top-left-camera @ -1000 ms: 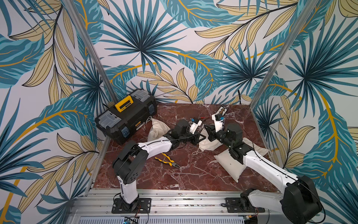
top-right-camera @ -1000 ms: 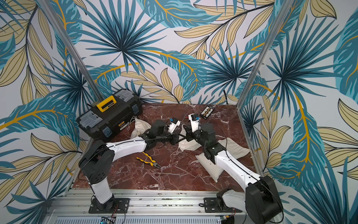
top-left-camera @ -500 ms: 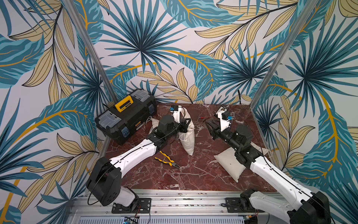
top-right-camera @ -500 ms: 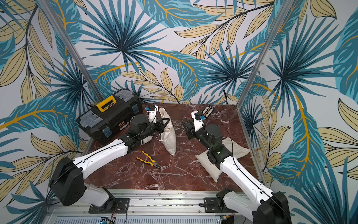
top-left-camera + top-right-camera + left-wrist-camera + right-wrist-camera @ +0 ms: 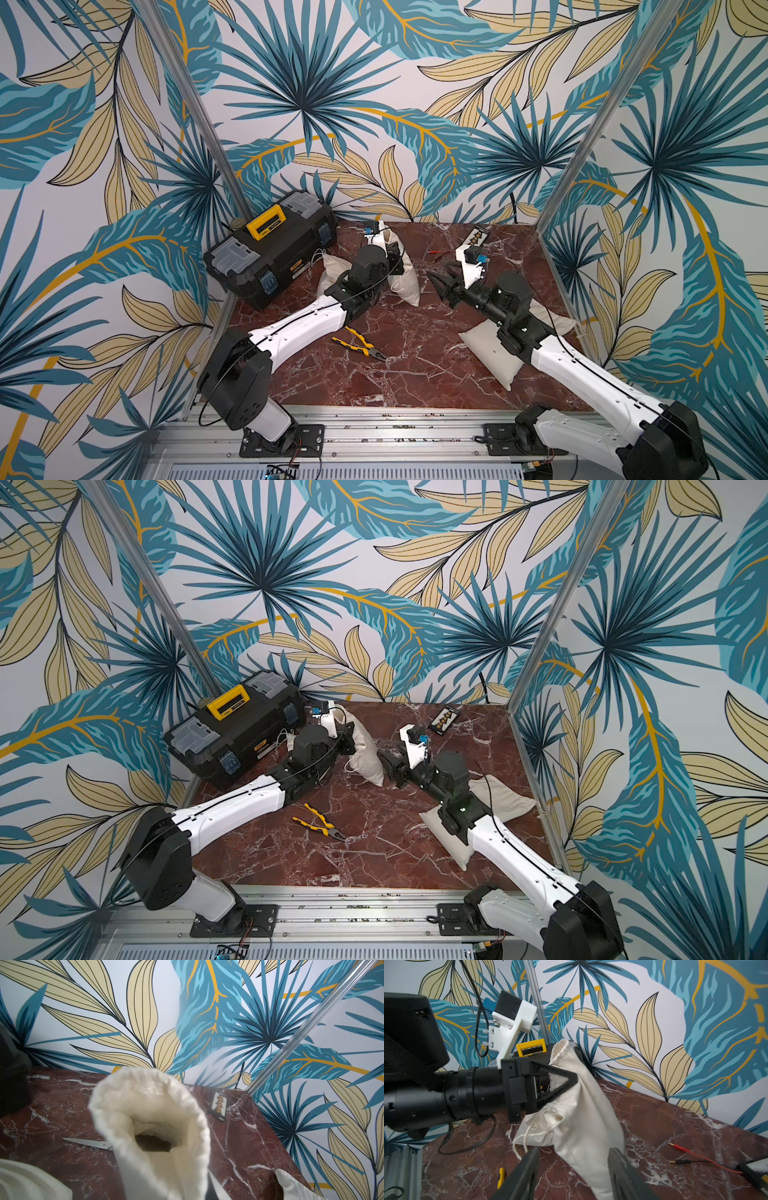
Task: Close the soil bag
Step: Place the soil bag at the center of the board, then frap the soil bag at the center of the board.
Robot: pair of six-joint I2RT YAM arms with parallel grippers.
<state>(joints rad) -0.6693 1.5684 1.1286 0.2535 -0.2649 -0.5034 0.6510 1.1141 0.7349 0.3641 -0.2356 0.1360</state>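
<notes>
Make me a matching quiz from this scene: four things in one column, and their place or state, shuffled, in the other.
Things:
1. soil bag
2. pliers
3. toolbox
4. right gripper

Places or states:
A. open, holding nothing
B. closed, in the back corner
C. lying flat, yellow handles
D. upright, mouth open, soil inside

Pairs: 1-D, 2-C, 3-B, 4-A
</notes>
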